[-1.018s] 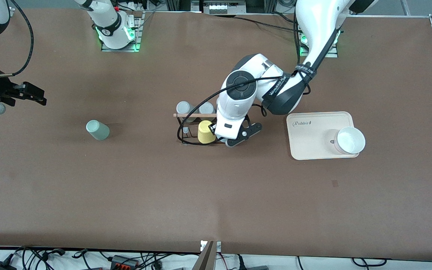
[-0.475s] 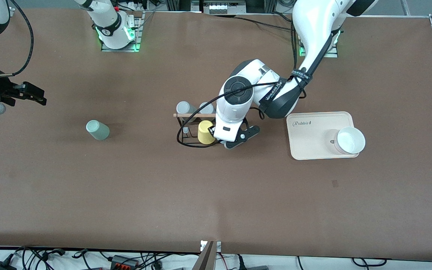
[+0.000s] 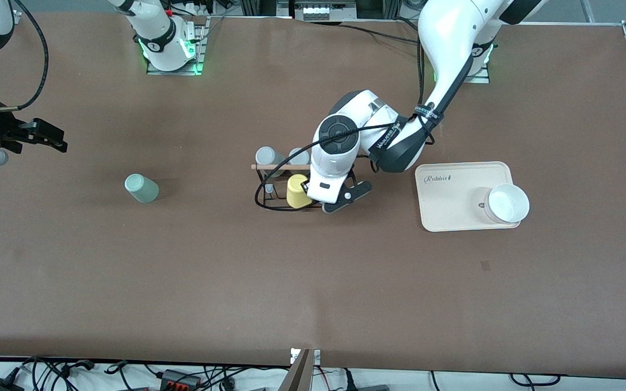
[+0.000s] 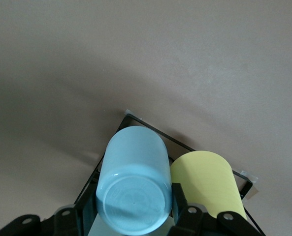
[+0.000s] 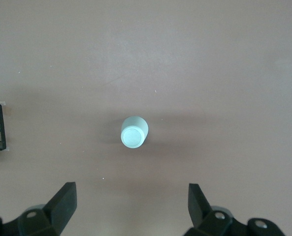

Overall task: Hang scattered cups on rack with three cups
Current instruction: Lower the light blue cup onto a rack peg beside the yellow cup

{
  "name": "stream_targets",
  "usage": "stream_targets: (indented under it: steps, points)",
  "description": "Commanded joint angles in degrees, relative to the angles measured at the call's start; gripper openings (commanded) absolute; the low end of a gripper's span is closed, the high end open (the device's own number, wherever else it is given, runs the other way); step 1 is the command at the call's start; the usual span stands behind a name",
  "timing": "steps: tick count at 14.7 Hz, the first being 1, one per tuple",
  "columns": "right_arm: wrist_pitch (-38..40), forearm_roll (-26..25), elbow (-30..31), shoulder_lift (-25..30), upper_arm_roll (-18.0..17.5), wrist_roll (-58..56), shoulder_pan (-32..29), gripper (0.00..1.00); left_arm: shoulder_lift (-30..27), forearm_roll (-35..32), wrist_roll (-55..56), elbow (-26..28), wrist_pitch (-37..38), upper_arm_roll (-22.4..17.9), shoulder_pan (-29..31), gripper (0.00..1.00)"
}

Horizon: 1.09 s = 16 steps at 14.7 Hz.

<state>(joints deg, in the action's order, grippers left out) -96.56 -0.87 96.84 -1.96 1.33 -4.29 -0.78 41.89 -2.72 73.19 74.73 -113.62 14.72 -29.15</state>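
Front view first: left claw [image 3: 330, 205] low over the rack [image 3: 283, 187] at mid-tabletop, at the end toward the left arm, beside the yellow cup [image 3: 298, 191]. Left wrist view: claw clamped on the light blue cup [image 4: 134, 186], fingers [image 4: 181, 200] against its sides, flat base facing the camera, mouth turned down toward the rack frame. Long axis near upright, tilted a little, running down beside the yellow cup and touching or nearly touching it. Whether already seated on a peg: cannot tell, peg hidden by the cup.

Three grey cups [image 3: 265, 156] on the rack row farther from the front camera, yellow on the nearer row. Judged progress: blue cup mid-placement, not released; roughly halfway.

Pale mint green cup [image 3: 141, 188] alone on the tabletop, well apart from the rack, toward the right arm's end; apparently upside down, base up, long axis vertical. Untouched, left to hang.

Right claw [image 5: 131, 206] spread wide and empty, hovering above the mint cup, waiting.

Beige tray [image 3: 454, 217] with a white mug [image 3: 508, 203] toward the left arm's end.
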Motion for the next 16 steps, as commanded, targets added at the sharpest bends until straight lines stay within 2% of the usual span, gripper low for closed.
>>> stream_targets:
  steps: [1, 2, 4, 5, 11, 13, 16]
  points:
    - [0.41, -0.01, -0.69, -0.06, -0.45, 0.6, -0.53, 1.0, -0.76, -1.85, 1.08, 2.09, -1.16, -0.39, -0.46, 0.5]
    - [0.4, -0.09, -0.69, -0.06, -0.45, 0.52, -0.36, 1.0, -0.85, -1.85, 1.08, 2.26, -1.25, -0.31, -0.55, 0.54]
    - [0.14, -0.62, -0.77, -0.06, -0.71, 0.6, -0.01, 1.0, -1.2, -1.76, 0.99, 2.26, -1.08, -0.31, -0.47, 0.82]
    - [0.14, -0.62, -0.69, -0.06, -0.89, 0.69, -0.01, 1.0, -1.37, -1.76, 0.9, 2.26, -0.81, -0.31, -0.29, 0.86]
    - [0.67, 0.08, -0.68, -2.08, -0.89, 0.69, -0.18, 1.0, -6.03, -1.76, 0.38, 2.09, 2.35, -0.22, 2.43, 0.87]
    - [0.4, -0.01, -0.69, -2.08, -0.89, 0.69, -0.18, 1.0, -8.05, -1.76, 0.11, 2.09, 4.27, -0.3, 4.71, 1.0]
    - [0.14, 0.08, -0.86, -3.83, -0.89, 0.43, -0.18, 1.0, -11.74, -1.85, -0.32, 2.44, 9.37, -0.31, 9.98, 1.0]
